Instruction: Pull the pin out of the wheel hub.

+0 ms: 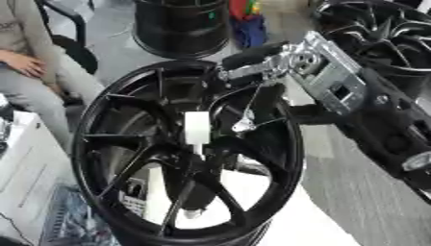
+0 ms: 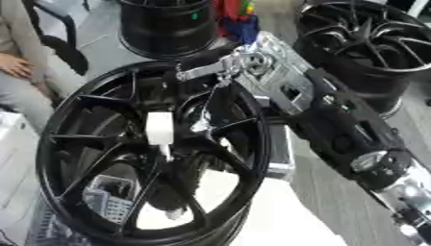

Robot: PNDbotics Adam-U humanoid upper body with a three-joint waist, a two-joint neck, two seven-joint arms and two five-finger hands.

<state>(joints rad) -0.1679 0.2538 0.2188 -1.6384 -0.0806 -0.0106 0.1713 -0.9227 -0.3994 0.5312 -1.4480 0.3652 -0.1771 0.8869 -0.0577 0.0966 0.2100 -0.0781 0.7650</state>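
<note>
A large black spoked wheel hub [image 1: 101,144] lies flat in the middle of both views. A white, block-shaped pin [image 1: 197,127] sticks out of its centre, upright. My right arm comes in from the right, and my right hand [image 1: 278,62], silver and black, hovers at the rim's upper right edge. Its fingers [image 1: 251,54] reach out fairly straight to the left, above the pin and apart from it, holding nothing. A thin silver part [image 1: 245,124] hangs beside the pin, between the spokes. My left hand shows in neither view.
A black rim [image 1: 181,24] stands at the back centre and another spoked rim [image 2: 370,38] at the back right. A seated person [image 1: 25,62] is at the far left. The hub rests on a white surface [image 1: 295,226], with printed sheets [image 2: 105,202] behind its lower spokes.
</note>
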